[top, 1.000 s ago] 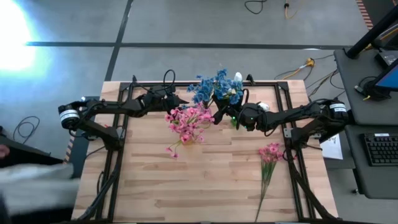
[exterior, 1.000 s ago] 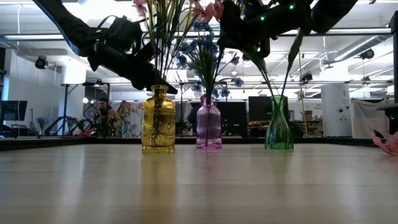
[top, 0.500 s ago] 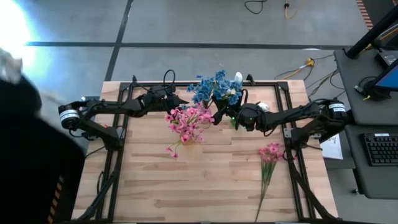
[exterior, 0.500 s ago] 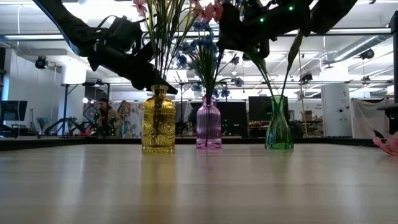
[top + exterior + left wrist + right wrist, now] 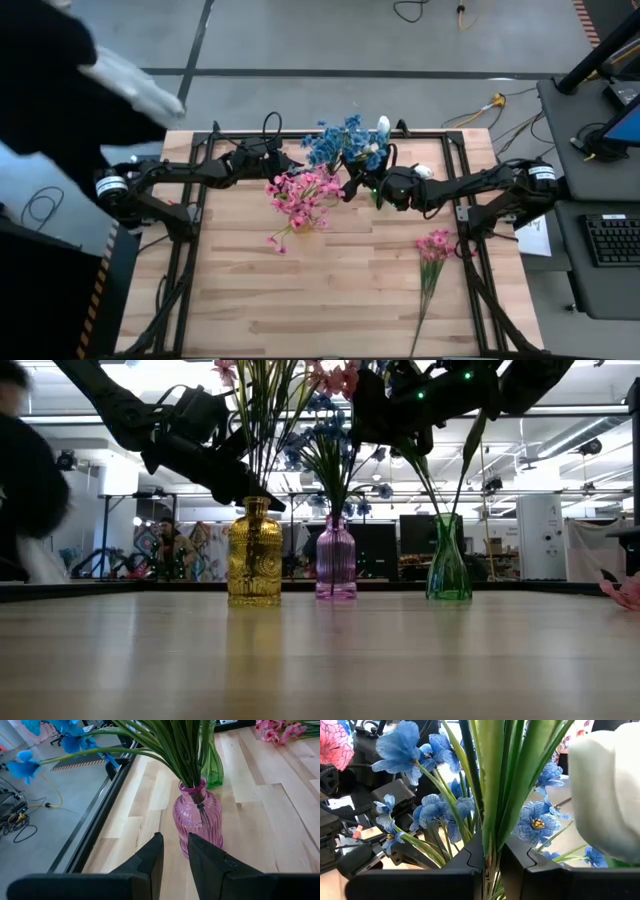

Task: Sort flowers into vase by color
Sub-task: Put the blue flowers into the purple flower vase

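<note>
Three vases stand in a row near the table's far edge. The yellow vase [image 5: 255,555] holds pink blossoms [image 5: 300,195]. The pink vase [image 5: 197,820] holds blue blossoms [image 5: 345,142]. Green stems stand in the green vase [image 5: 449,560]. My right gripper [image 5: 492,855] is above the pink vase, shut on the stems of blue flowers. My left gripper [image 5: 175,852] hangs beside the yellow vase, facing the pink vase; its fingers are a narrow gap apart with nothing between them. One pink spray [image 5: 432,262] lies flat on the table's right side. My right gripper pinches a bundle of green stems and leaves [image 5: 492,827] between its two fingers, which lie across the stems. A white bud stands above the fingers. In the low view the stems [image 5: 435,485] run down from the gripper into the pink vase's neck.
A person in dark clothes with a pale glove [image 5: 130,80] stands at the table's far left corner, also visible in the low view [image 5: 30,500]. A black frame rail [image 5: 200,240] runs along the table's sides. The near half of the wooden table [image 5: 330,310] holds only the lying pink spray.
Both arms and the flowers have kept still. The person at the table's left side has moved in from the near left toward the far left corner, an arm now reaching over the floor beyond the table.
</note>
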`<action>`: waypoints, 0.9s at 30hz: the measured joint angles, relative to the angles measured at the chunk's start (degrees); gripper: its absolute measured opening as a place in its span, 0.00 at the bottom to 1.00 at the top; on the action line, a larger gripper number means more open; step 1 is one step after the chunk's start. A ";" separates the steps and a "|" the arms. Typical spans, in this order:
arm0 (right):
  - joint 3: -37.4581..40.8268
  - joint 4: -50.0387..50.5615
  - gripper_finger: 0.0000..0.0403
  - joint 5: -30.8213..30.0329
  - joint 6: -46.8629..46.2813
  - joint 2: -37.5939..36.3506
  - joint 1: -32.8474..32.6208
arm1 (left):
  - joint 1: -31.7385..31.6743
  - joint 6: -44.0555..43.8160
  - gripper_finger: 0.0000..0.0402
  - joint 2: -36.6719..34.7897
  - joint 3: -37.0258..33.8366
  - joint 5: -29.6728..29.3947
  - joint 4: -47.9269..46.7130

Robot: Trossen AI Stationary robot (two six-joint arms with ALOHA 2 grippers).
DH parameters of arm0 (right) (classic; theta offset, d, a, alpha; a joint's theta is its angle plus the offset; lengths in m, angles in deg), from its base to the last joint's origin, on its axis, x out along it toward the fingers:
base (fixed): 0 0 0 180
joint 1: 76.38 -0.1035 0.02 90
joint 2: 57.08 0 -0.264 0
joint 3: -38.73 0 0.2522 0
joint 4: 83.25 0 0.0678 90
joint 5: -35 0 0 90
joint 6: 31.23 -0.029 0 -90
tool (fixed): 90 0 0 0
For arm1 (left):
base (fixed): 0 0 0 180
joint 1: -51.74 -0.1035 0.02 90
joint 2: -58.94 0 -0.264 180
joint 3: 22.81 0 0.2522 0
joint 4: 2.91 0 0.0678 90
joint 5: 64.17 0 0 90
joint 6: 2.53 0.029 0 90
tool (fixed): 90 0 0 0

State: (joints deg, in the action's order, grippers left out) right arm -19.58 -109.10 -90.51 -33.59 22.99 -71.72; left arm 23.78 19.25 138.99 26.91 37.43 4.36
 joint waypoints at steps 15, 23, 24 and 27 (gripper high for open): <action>0.00 0.02 0.07 1.51 0.30 0.00 0.05 | 0.01 -0.01 0.19 0.01 0.00 0.00 0.00; 0.00 0.39 0.07 1.69 1.99 0.00 0.05 | -0.01 -0.42 0.19 0.02 0.00 0.00 0.00; 0.00 0.39 0.07 1.69 2.24 0.00 0.05 | 0.01 -0.44 0.19 0.01 0.00 0.00 0.01; -0.14 0.69 0.07 1.73 2.52 0.00 0.07 | 0.00 -0.44 0.19 0.02 0.00 0.00 0.01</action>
State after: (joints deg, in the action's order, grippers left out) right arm -19.72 -108.42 -88.78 -31.08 22.99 -71.66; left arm 23.79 18.81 139.01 26.91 37.43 4.37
